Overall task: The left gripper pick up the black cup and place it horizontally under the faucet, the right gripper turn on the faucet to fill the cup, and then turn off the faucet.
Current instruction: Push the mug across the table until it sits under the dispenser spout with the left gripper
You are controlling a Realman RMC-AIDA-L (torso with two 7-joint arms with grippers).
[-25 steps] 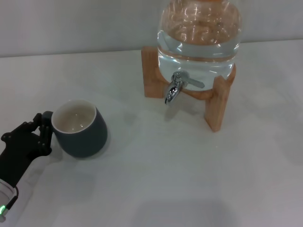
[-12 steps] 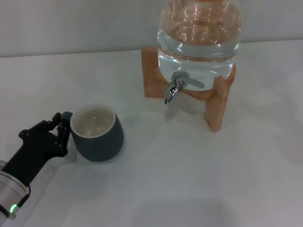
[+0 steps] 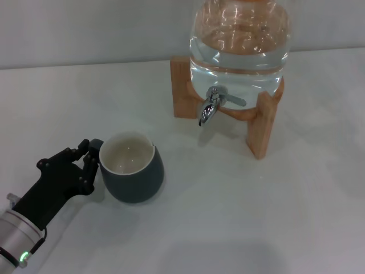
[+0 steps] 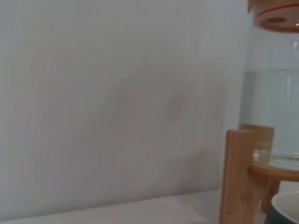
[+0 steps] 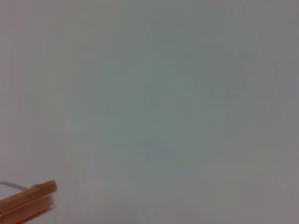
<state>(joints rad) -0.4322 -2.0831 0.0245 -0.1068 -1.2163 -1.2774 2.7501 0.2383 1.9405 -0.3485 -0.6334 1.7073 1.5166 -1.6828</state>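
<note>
1. The cup (image 3: 132, 167) stands upright on the tabletop (image 3: 256, 211), toward the front left.
2. The left gripper (image 3: 90, 161) sits just left of the cup, its fingers (image 3: 86, 171) at the cup's handle.
3. The water jar (image 3: 239, 43) rests on a wooden stand (image 3: 261, 128) at the back, right of centre.
4. The faucet (image 3: 212, 105) sticks out from the jar's front, well apart from the cup, behind and to its right.
</note>
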